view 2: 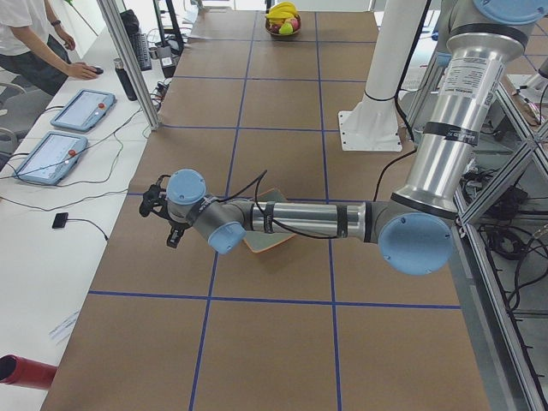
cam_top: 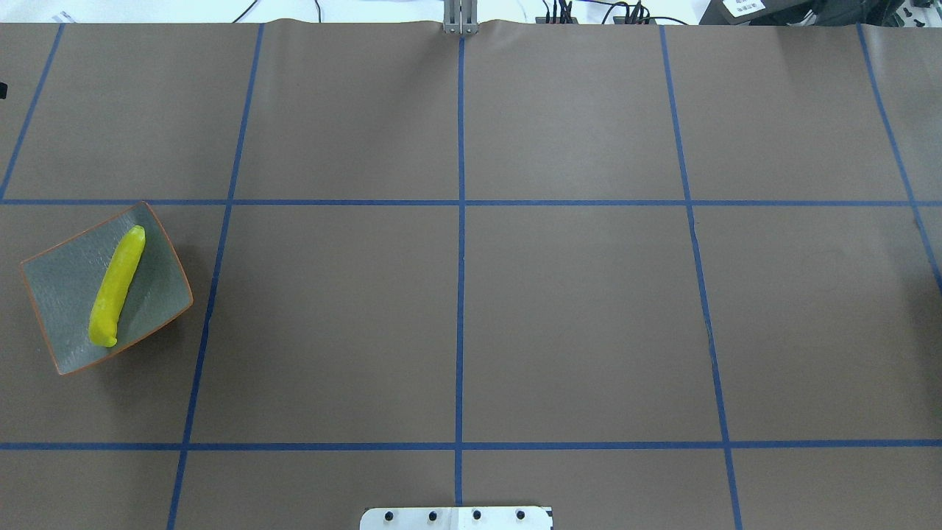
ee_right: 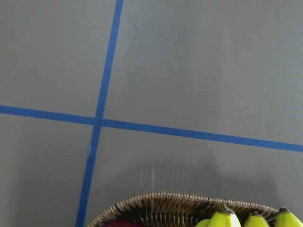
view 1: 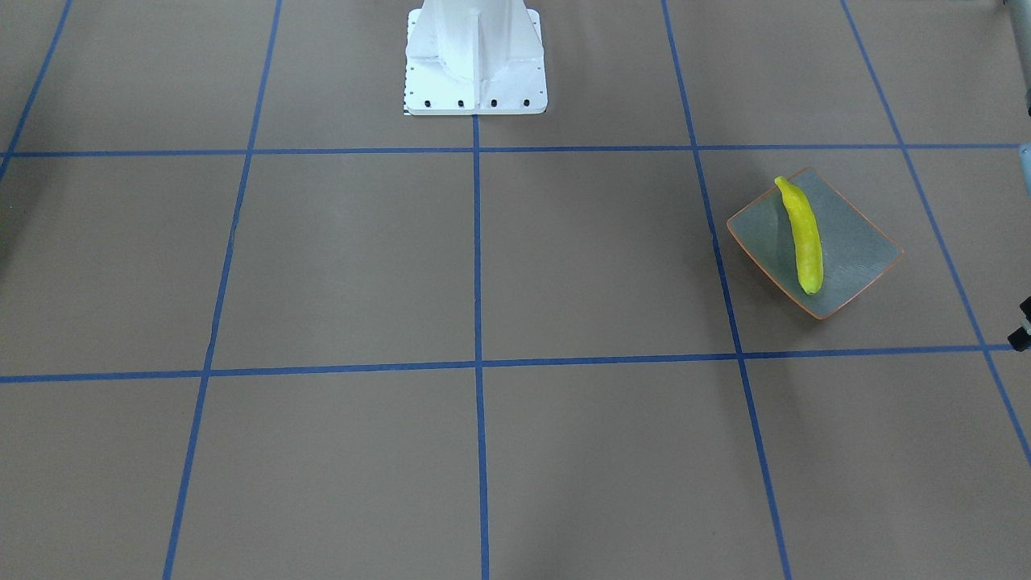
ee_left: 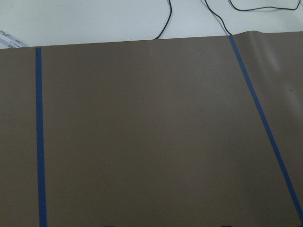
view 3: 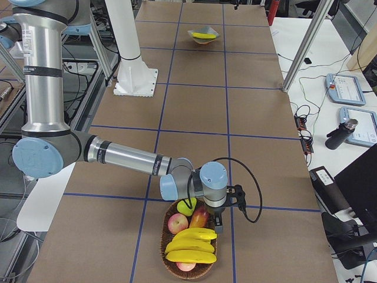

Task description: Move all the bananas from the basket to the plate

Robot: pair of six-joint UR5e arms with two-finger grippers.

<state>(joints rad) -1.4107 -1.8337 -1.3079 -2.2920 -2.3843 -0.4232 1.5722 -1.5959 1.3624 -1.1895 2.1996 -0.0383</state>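
Note:
One yellow banana [view 1: 805, 238] lies along the grey-green plate [view 1: 858, 250], which also shows in the overhead view [cam_top: 62, 294]. Three more bananas [view 3: 191, 244] lie in the wicker basket [view 3: 169, 259] at the table's other end; their tips [ee_right: 227, 220] show in the right wrist view. My left gripper [view 2: 161, 218] hangs beyond the plate, near the table's outer edge. My right gripper [view 3: 220, 219] hangs at the basket's rim, beside the fruit. Both show only in the side views, and both are open.
Red and green apples [view 3: 187, 215] share the basket. The white robot base [view 1: 475, 60] stands at the table's middle edge. Tablets [view 2: 81, 110] and cables lie on the white bench beyond the table. A red object [view 2: 21, 372] lies off the near corner.

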